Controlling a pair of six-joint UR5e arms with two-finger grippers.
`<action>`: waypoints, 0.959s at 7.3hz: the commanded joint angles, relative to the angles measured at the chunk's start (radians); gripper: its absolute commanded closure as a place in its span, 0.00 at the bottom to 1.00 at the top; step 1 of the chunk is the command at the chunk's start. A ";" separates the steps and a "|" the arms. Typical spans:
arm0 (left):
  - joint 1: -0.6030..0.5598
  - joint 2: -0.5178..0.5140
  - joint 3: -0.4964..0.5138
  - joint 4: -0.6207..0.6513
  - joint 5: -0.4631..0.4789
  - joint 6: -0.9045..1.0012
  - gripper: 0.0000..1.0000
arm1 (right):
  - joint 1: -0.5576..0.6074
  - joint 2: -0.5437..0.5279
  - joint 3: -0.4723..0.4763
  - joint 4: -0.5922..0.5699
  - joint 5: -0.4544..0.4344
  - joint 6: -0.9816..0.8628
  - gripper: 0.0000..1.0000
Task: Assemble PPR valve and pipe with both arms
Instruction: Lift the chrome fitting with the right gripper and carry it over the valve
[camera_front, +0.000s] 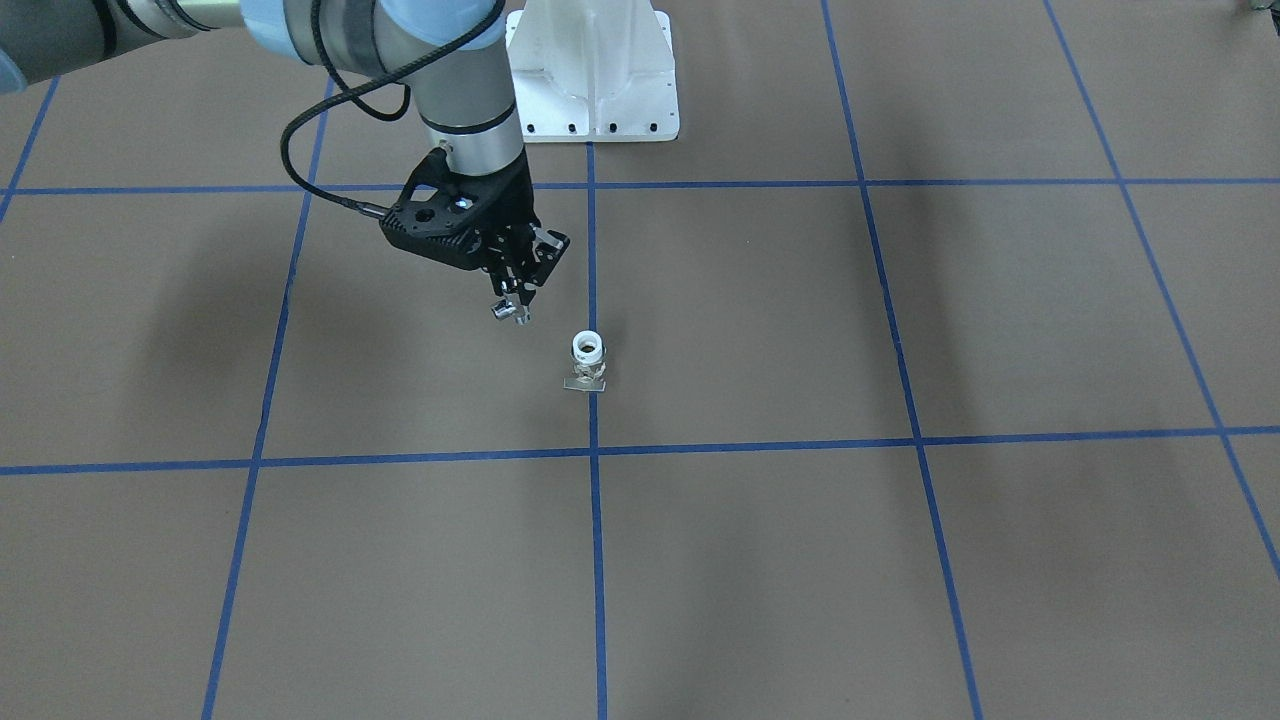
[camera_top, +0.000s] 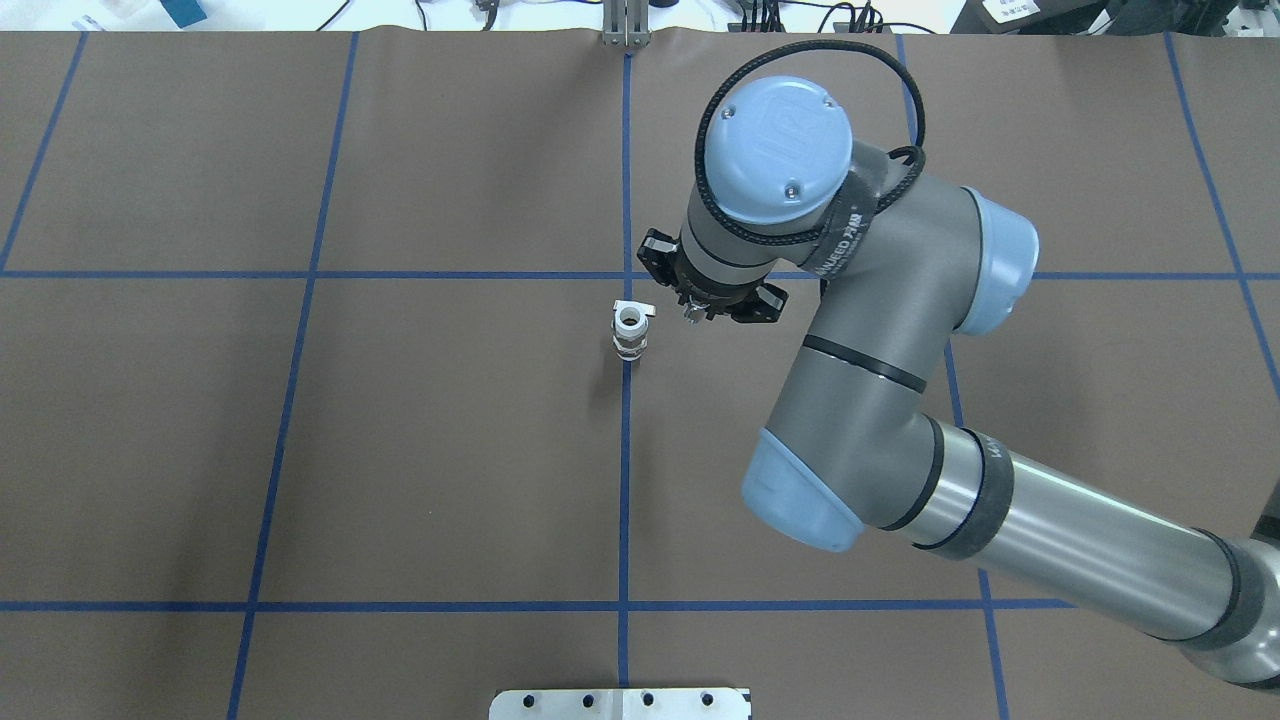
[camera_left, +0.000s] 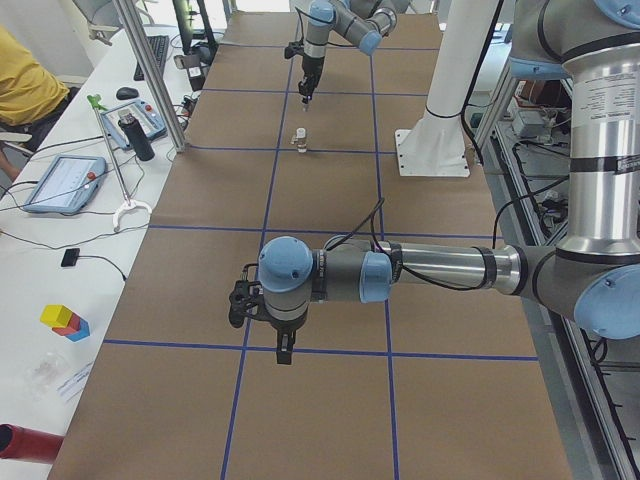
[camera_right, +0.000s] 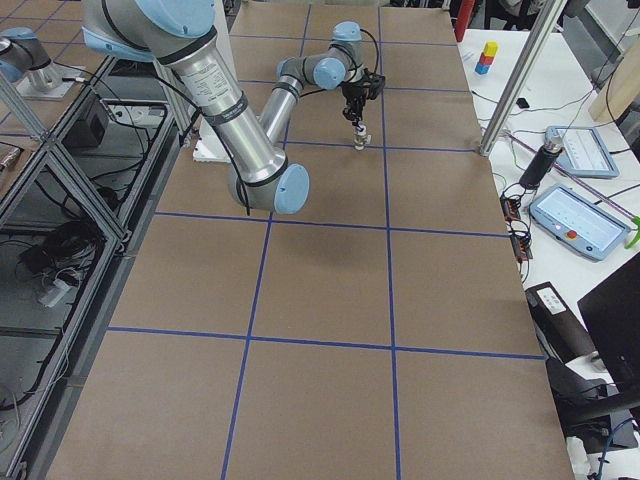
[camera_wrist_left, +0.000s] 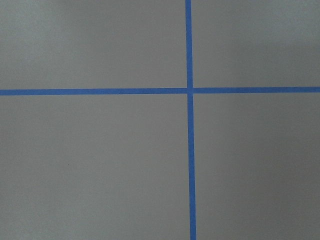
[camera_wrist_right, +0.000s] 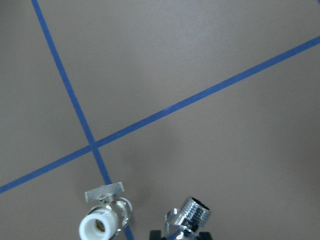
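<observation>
Seen from the counter's left end, the grey tubular left arm (camera_left: 430, 265) with light-blue joint caps lies nearest, stretched low across the brown paper-covered counter (camera_front: 900, 560). Its black two-finger left tool (camera_left: 285, 350) points down near a crossing of blue tape lines, well apart from the parts. It looks parked until its share of the job comes. Whether its fingers are spread or pressed together I cannot tell from this view.

Farther along, the small valve (camera_front: 587, 362) with a white plastic ring end, chrome body and flat pale tab stands upright at a tape line, ring end up, with nothing gripping it. That pose seems meant to offer an open mouth to whatever comes from above.

Just beside it and raised off the counter, the black right tool (camera_front: 515, 290) of the grey right arm (camera_top: 880, 330) is pinching the tiny shiny chrome elbow pipe (camera_wrist_right: 188, 221), leaving one threaded end free of the fingers. Holding it aloft and close suggests lining up for the joining, which is not yet done.

The counter is matte and marked into big squares by the tape. Beyond the parts stands the white pedestal base (camera_front: 595, 70). Along the side runs a bench with tablet-like screens (camera_left: 60, 182), where a person in yellow (camera_left: 20, 85) sits.
</observation>
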 joint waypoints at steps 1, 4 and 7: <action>0.000 0.000 -0.001 -0.002 0.000 0.000 0.00 | -0.020 0.052 -0.046 -0.016 -0.002 0.007 1.00; 0.000 0.000 -0.004 -0.002 0.000 0.000 0.00 | -0.020 0.191 -0.235 -0.039 0.000 0.004 1.00; 0.000 0.000 -0.004 -0.002 0.000 0.000 0.00 | -0.017 0.191 -0.246 -0.042 0.004 -0.016 1.00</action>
